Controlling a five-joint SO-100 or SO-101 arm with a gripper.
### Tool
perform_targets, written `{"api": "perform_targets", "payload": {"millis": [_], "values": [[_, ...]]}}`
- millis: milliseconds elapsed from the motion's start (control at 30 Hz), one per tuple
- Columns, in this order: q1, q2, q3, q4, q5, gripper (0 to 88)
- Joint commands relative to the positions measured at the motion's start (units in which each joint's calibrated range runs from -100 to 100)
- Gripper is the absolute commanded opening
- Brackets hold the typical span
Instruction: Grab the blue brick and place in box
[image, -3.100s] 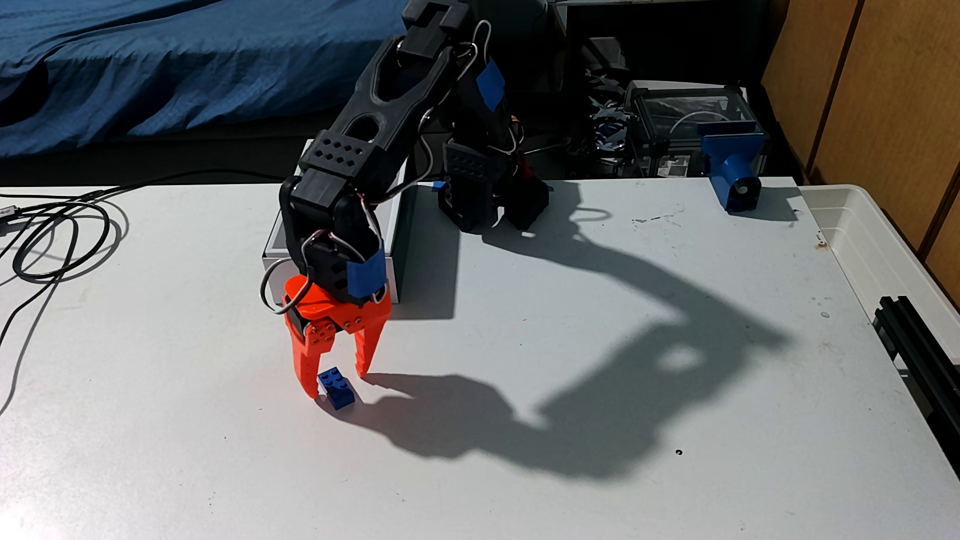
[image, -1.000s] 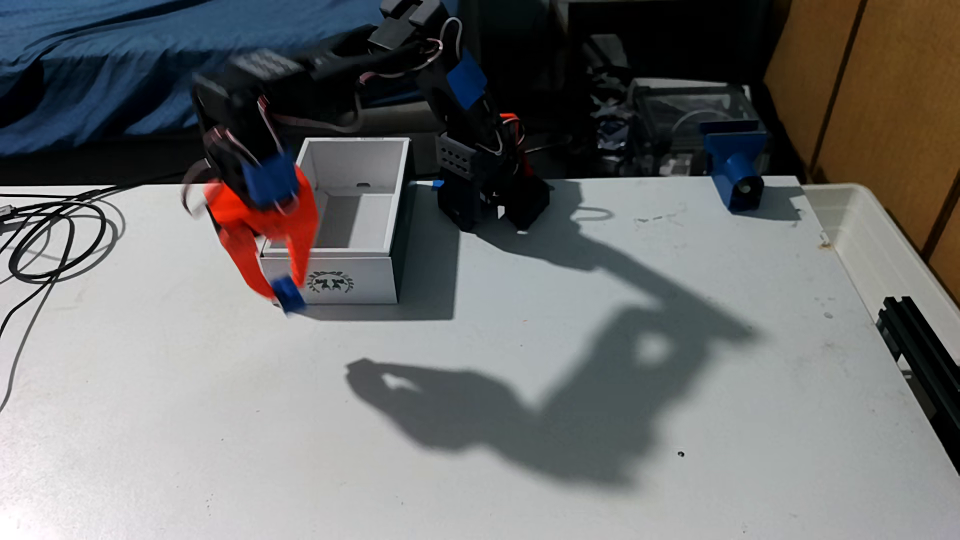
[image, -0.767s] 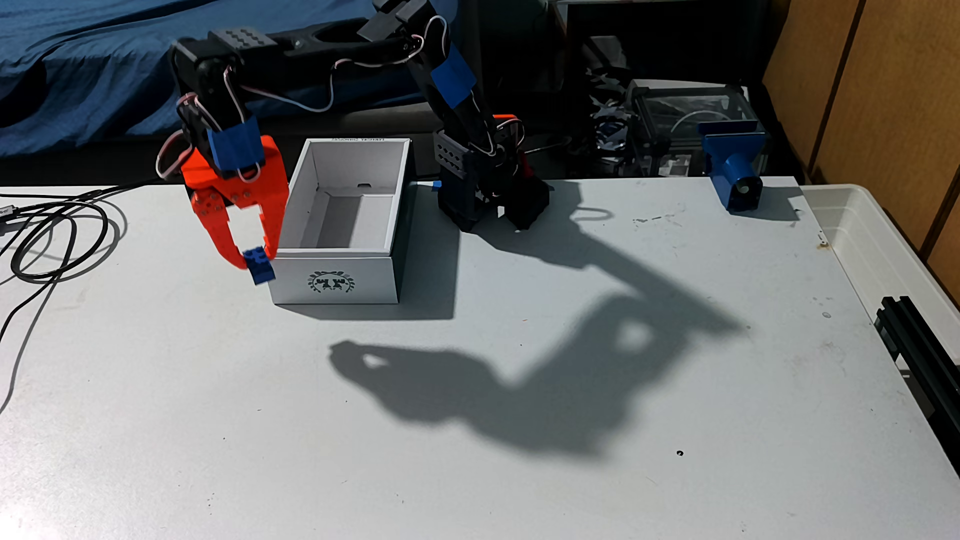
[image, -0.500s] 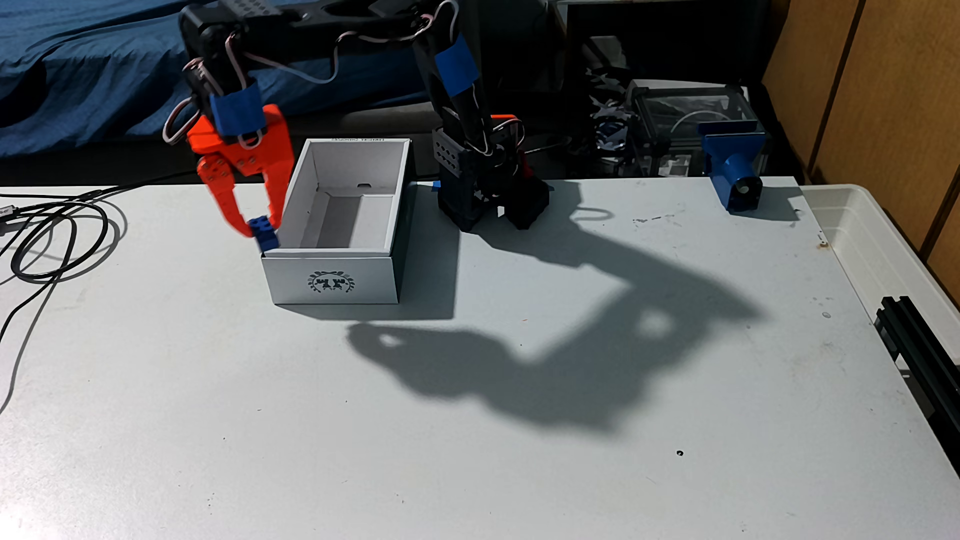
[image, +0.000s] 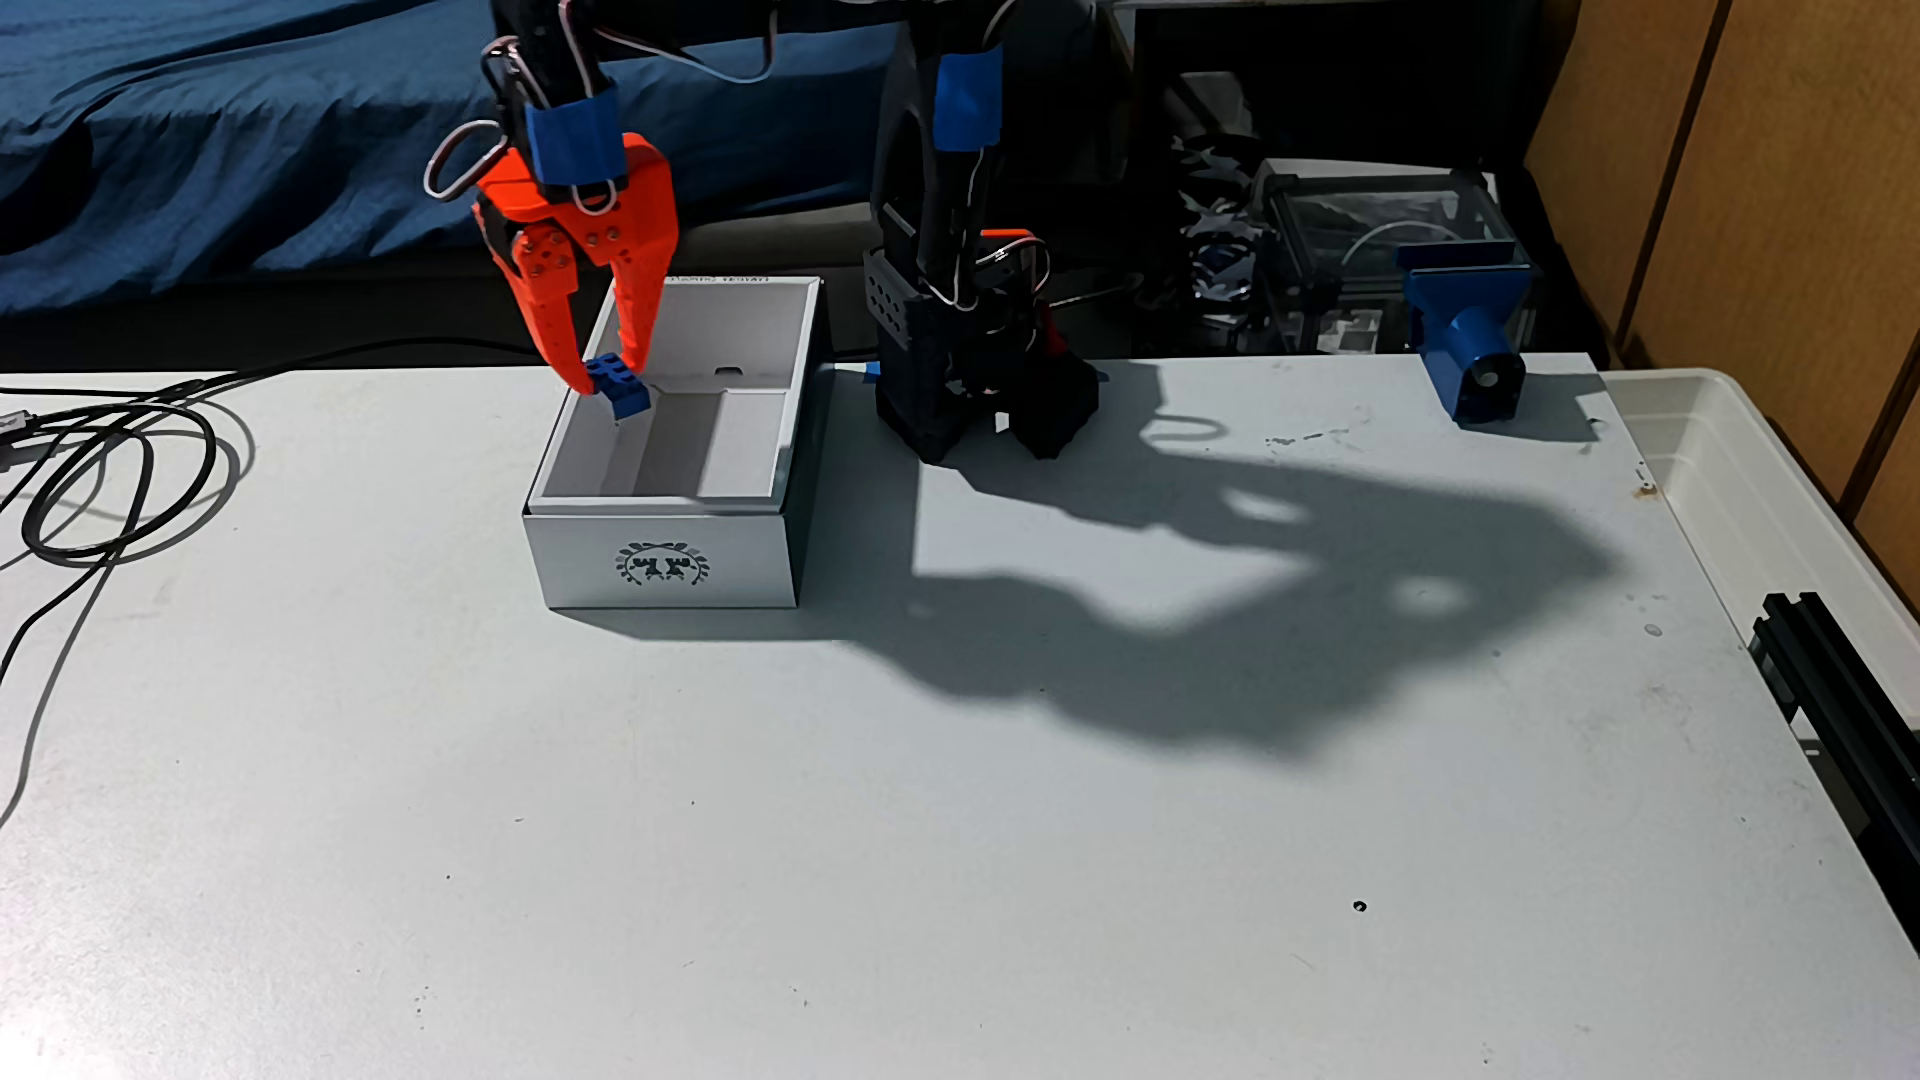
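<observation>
— Since we carry the blue brick (image: 617, 386) over the left part of the box (image: 665, 561), should we let go at once?

— Better we shift a little right first, toward the middle of the opening, so it cannot catch the rim.

— How does the gripper (image: 611, 376) stand?

— Its 2 orange fingers (image: 553, 312) are nearly together, pinching the brick at their tips, clear of the box floor.
</observation>
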Motion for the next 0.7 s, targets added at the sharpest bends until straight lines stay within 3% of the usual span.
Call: {"api": "perform_targets", "payload": {"millis": [0,167,367,667], "values": [[1.1,-6.9,8.8,-6.7,1.4,1.2],[2.1,-12.3,19.3,-13.9,3.1,1.2],[2.1,-14.3,24.4,-15.3,4.2,1.4],[2.6,-14.3,24.7,-14.7,4.4,11.9]]}}
